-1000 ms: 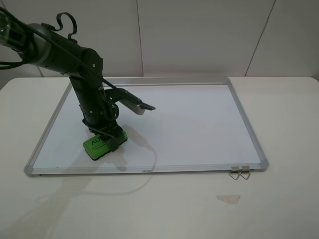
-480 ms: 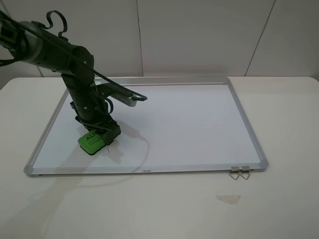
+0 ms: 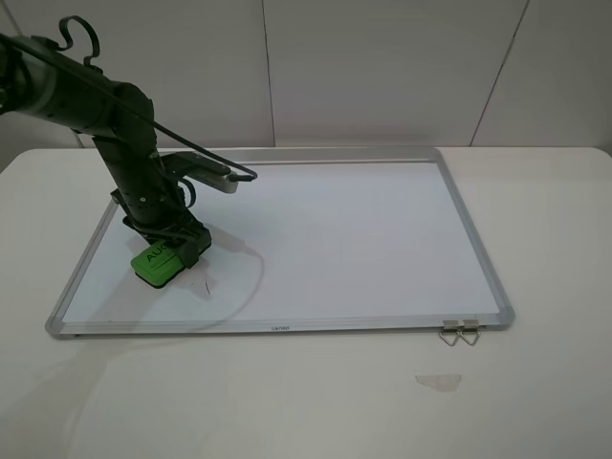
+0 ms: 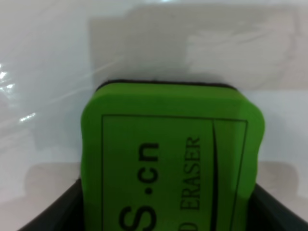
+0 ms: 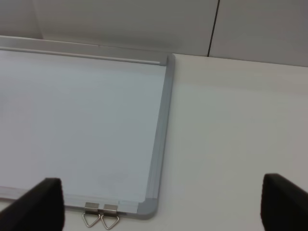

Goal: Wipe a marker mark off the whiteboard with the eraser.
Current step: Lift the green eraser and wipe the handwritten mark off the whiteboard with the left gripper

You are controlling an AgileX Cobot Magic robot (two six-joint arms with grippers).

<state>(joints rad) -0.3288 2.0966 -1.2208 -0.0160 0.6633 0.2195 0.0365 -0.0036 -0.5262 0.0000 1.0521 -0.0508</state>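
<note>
a white table [image 3: 535,402] carries two triangular wire clips [image 3: 460,334] and, near them, a pale scrap [image 3: 438,382] (tape, perhaps); panelled wall [image 3: 382,67] behind.

The left arm [image 3: 124,143] stood over the whiteboard's [image 3: 363,239] left side and blocked the far left corner. Its gripper [image 3: 180,249] was clamped on the eraser [image 3: 153,265], which sat on the board, and its wrist camera [image 3: 212,176] jutted toward the board's middle. From its middle to its right edge the whiteboard lay bare and open from above, while off its near right corner two hanging clips [image 3: 461,333] stuck out from the frame and a scrap of tape [image 3: 438,382] lay on the table [image 3: 545,316].
</note>
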